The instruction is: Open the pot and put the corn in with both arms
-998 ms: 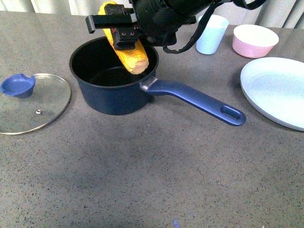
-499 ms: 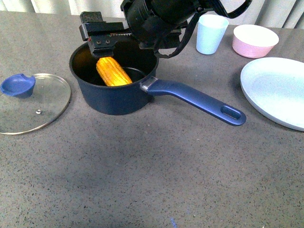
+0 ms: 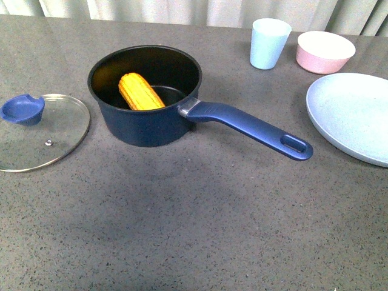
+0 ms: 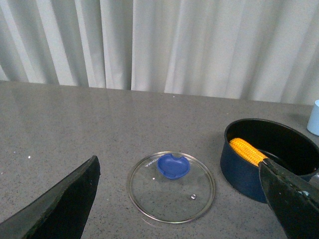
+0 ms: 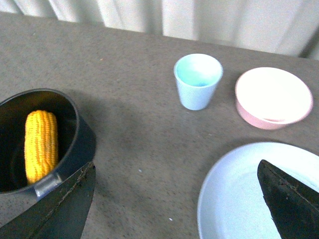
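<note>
While lying in pot (image 3: 145, 124), corn (image 3: 140, 91) runs front-right to back-left.

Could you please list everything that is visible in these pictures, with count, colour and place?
pot: one, dark navy blue with black interior, centre-left of the table, long handle toward the right
corn: one, yellow-orange, lying inside the pot
glass lid: one, clear with blue knob, flat on the table left of the pot
cup: one, light blue, upright behind the pot's right
bowl: one, pink, right of the cup
plate: one, pale blue, far right
table: one, grey speckled
curtain: white, behind the table
left gripper: black, open, empty
right gripper: black, open, empty
</note>
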